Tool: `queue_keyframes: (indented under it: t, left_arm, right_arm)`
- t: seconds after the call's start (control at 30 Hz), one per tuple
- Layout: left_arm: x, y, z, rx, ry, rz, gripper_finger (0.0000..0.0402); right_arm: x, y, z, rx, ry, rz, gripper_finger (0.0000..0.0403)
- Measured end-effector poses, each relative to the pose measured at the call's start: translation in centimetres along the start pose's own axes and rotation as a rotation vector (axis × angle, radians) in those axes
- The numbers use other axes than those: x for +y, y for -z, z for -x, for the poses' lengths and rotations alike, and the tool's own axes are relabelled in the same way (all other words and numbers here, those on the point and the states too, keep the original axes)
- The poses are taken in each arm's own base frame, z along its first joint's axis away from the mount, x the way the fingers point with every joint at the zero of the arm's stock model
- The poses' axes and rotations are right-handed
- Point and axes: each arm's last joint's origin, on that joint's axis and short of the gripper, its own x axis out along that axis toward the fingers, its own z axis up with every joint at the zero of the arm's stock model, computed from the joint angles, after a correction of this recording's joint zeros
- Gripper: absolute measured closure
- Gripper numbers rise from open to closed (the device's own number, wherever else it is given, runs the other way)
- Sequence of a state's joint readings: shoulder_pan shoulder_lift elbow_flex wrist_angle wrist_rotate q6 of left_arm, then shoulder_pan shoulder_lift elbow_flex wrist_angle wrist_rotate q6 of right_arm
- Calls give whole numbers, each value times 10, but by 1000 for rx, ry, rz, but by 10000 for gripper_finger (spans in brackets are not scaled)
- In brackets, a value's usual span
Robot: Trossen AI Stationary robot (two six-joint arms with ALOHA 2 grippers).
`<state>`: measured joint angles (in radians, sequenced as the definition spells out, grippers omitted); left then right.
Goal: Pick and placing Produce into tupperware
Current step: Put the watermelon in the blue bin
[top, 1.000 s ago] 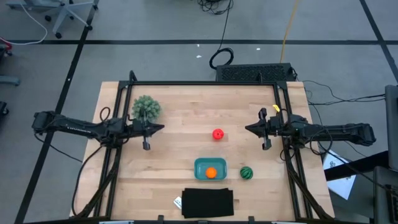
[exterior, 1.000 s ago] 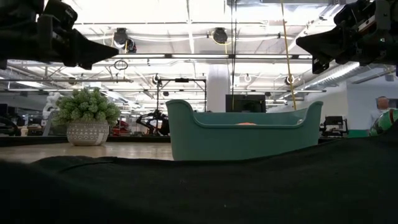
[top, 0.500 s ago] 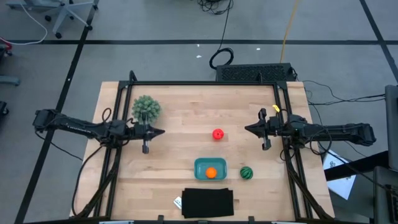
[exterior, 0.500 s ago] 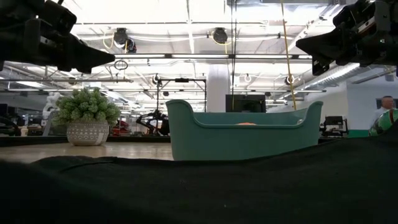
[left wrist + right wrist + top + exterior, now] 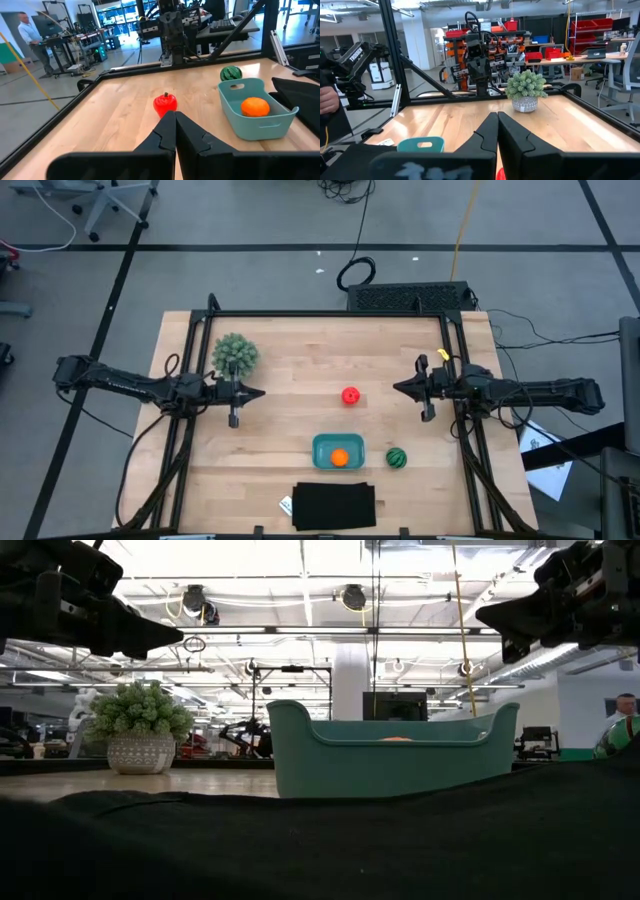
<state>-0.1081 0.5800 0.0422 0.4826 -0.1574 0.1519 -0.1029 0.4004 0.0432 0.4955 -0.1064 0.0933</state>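
The teal tupperware (image 5: 321,443) stands near the table's front edge, and the orange piece (image 5: 340,458) lies inside it on its floor. To its right the striped green piece (image 5: 397,458) rests on the wood. The red piece (image 5: 350,395) sits on the table at mid-depth. My left gripper (image 5: 262,391) hovers shut at the left, pointing level toward the red piece (image 5: 165,102). At the right my right gripper (image 5: 396,387) hovers shut, facing it. Both are above the table and hold nothing. In the left wrist view the tupperware (image 5: 235,112) with the orange piece (image 5: 255,107) shows beside the green piece (image 5: 230,73).
A potted bushy green plant (image 5: 235,352) stands at the far left, just behind my left gripper. A black flat rectangle (image 5: 334,505) lies at the front edge and fills the low view's foreground (image 5: 320,840). A black frame (image 5: 330,313) borders the table. A person's hand (image 5: 325,100) shows beyond the table.
My left gripper has tipped its nose slightly downward and swung a little toward the table's near edge, staying shut. The produce and the tupperware have not moved.
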Motion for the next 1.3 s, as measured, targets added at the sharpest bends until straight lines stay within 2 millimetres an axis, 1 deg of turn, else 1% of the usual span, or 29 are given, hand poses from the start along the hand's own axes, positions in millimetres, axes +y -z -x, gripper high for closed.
queue_keyframes:
  t: [0.37, 0.6, 0.73, 1.07, 1.3]
  left_arm:
    - [0, 0, 0, 0, 0, -2, 401]
    - [0, 0, 0, 0, 0, -2, 401]
    - [0, 0, 0, 0, 0, -2, 401]
    - [0, 0, 0, 0, 0, -1, 401]
    - [0, 0, 0, -1, -1, -1, 401]
  right_arm:
    - [0, 0, 0, 1, -4, 0, 403]
    - [6, -2, 0, -14, -118, -22, 403]
    - [11, 0, -1, 22, -167, -24, 403]
    - [23, -27, -12, 57, -245, -16, 403]
    - [27, -44, -20, 92, -256, -26, 403]
